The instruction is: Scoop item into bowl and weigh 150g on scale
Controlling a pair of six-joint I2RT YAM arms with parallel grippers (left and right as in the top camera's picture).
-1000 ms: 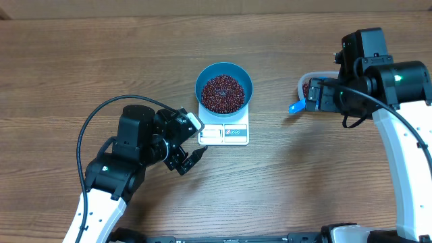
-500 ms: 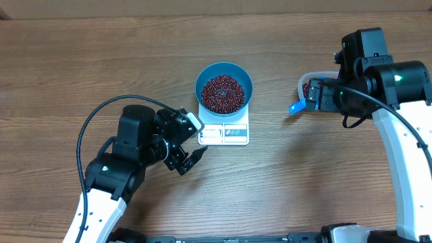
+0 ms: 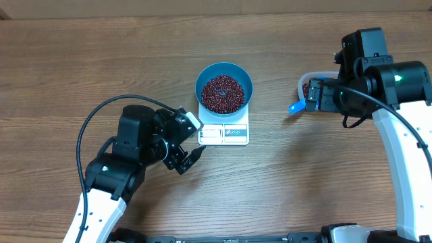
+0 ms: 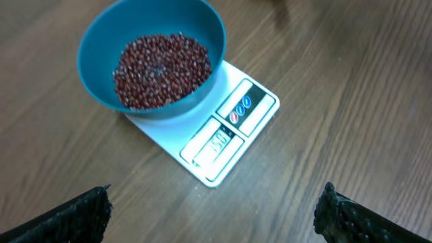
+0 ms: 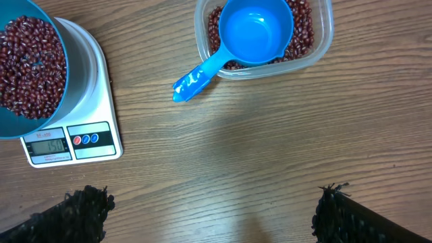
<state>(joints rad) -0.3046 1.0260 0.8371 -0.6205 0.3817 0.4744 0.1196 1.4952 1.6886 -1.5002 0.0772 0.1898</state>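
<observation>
**Weighing judged complete, both grippers empty**

The left gripper (image 4: 216, 226) is seen spread wide with nothing held, and bare table (image 4: 331, 115) lies beneath it. Just ahead is the scale (image 4: 164, 133), display (image 4: 217, 142) nearest, which appears to show the target weight. Beyond the display the bowl (image 4: 101, 91) is seated on the platform, holding the beans (image 4: 160, 67).

The right gripper (image 5: 210, 216) is likewise open and empty over clear wood. Ahead of it, the empty scoop (image 5: 253, 34) is laid in the tub (image 5: 325, 30), with its handle hanging over the near rim.

Scooping is judged done, and only withdrawal may be left. Ample room is offered behind both grippers. The scale's near corner, close to the left fingers, is to be avoided.
</observation>
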